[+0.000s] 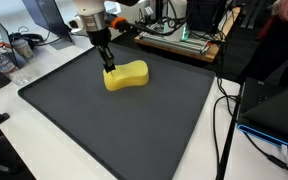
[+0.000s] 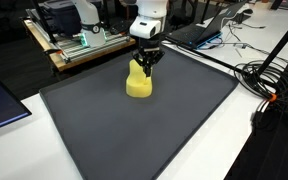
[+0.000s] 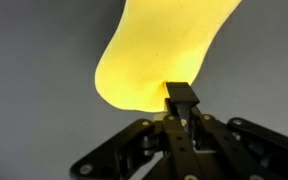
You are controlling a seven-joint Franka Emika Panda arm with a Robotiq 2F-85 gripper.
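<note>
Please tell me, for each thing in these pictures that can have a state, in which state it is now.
dark grey mat: spread flat, no folds.
yellow sponge: lying flat on the dark grey mat, whole, not lifted.
gripper: shut, with its fingertips at one end of the yellow sponge, pinching it.

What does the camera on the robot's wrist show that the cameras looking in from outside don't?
Only the wrist view: the black fingers up close, shut together, with their tips at the edge of the yellow sponge. Only an exterior view: the whole dark mat, the white arm and a bench with electronics behind it. Both: the sponge lying on the mat with the fingers at one end of it.
</note>
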